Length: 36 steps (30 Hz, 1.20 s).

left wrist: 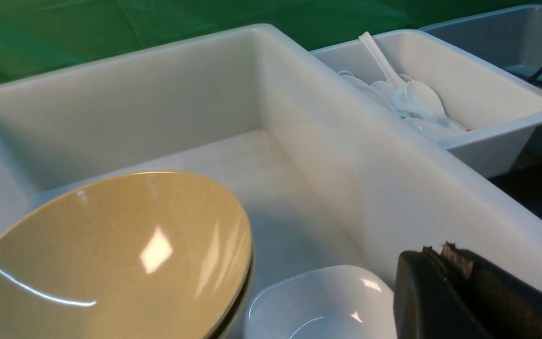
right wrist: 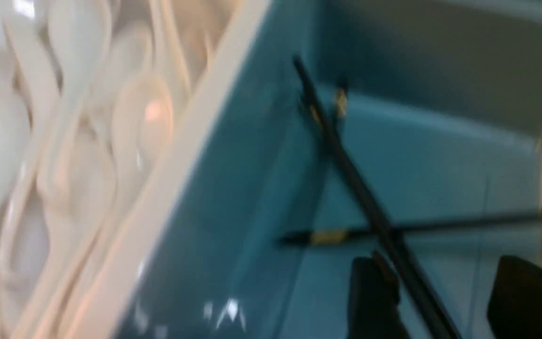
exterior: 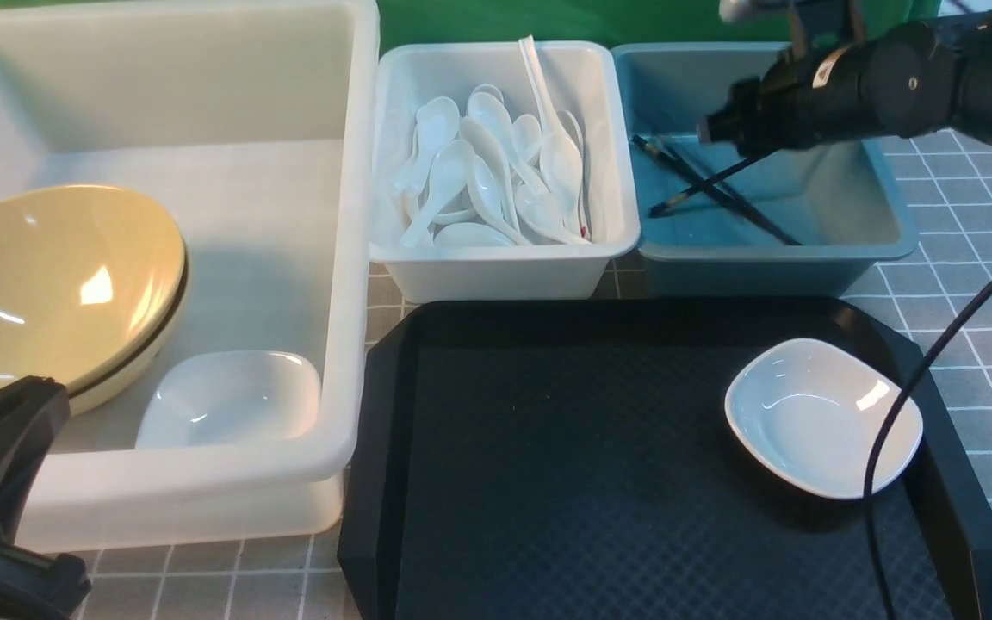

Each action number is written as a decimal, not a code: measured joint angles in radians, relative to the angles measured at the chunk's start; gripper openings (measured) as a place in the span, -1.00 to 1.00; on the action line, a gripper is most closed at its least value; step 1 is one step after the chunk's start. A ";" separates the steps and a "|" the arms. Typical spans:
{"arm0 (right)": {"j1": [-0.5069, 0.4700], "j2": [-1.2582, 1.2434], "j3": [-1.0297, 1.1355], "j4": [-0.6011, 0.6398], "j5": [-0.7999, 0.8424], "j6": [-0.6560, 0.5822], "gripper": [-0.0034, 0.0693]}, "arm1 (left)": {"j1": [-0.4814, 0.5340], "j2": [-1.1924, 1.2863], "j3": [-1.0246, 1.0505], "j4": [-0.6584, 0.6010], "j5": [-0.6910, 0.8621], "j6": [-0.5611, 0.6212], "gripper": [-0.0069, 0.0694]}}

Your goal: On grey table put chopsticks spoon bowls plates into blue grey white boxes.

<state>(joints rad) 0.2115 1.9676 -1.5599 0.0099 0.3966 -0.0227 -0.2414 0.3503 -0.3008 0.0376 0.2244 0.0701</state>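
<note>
- The right claw (right wrist: 442,287) is apart, over the blue box (exterior: 776,252).
- The black sticks (exterior: 720,194) are in the blue box, some crossing.
- The left claw (left wrist: 445,268) is together, near the big box (exterior: 190,465).
- The big box has yellow bowls (exterior: 65,284) and a white plate (exterior: 233,400).
- White spoons (exterior: 479,172) fill the small white box (exterior: 505,274).
- Another plate (exterior: 819,418) is on the black tray (exterior: 548,482).

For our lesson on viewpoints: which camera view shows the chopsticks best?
The right wrist view: close up, crossed chopsticks and gold bands show, though blurred. The front view shows them smaller, inside the blue-grey box; the left wrist view catches only dark portions.
</note>
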 joint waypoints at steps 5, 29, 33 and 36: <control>0.000 -0.092 -0.036 -0.001 0.262 -0.054 0.19 | 0.000 0.000 0.000 0.000 0.000 0.000 -0.84; -0.010 -0.159 0.452 -0.035 0.149 -0.204 0.19 | 0.000 0.000 0.000 0.000 0.001 0.000 -0.84; -0.010 -0.155 0.451 -0.035 0.164 -0.204 0.19 | 0.000 0.000 0.000 0.000 0.003 0.000 -0.84; -0.010 -0.137 0.450 -0.036 0.178 -0.204 0.11 | 0.000 0.000 0.000 0.001 -0.001 0.000 -0.84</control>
<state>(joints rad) 0.2019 1.8304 -1.1097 -0.0266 0.5744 -0.2262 -0.2414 0.3503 -0.3008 0.0387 0.2231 0.0701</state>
